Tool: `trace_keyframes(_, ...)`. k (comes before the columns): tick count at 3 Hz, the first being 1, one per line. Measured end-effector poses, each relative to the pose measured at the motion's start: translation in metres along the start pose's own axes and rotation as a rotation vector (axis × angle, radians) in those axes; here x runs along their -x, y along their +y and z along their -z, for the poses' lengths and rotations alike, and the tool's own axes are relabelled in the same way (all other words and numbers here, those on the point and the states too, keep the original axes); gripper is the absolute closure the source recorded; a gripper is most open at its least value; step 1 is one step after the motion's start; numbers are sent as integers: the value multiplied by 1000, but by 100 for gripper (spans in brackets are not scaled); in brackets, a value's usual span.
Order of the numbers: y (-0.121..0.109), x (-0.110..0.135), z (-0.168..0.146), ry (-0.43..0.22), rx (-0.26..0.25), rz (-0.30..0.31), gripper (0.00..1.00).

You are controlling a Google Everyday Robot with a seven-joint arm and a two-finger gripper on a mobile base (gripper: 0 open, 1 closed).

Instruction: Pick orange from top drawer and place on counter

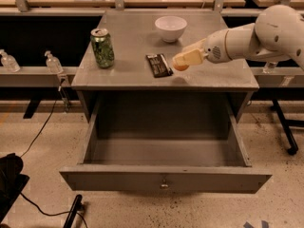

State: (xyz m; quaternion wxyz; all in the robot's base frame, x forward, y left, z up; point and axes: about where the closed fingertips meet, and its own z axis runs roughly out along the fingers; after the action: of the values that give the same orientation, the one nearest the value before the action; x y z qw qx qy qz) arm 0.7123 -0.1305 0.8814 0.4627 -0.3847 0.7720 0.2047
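Note:
The orange point(181, 66) is a small round fruit held between the cream fingers of my gripper point(185, 61), just above the counter point(209, 75) to the right of a black packet. The gripper reaches in from the right on a white arm and is starting to open around the orange. The top drawer point(164, 177) stands pulled fully open below the counter, with its small knob at the front centre, and its inside shows nothing in it.
On the counter stand a green can point(102, 48) at the left, a white bowl point(170, 28) at the back and a flat black packet point(158, 64) in the middle. Wooden benches run behind. Two small bottles point(52, 61) stand on a ledge at the left. A cable lies on the floor.

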Motion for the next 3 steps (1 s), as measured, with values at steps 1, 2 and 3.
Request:
trace_keyframes(1, -2, -11, -10, 7, 8, -14, 62)
trace_keyframes(2, -1, -12, -13, 9, 13, -15, 41)
trace_keyframes(3, 1, -12, -16, 10, 18, -15, 17)
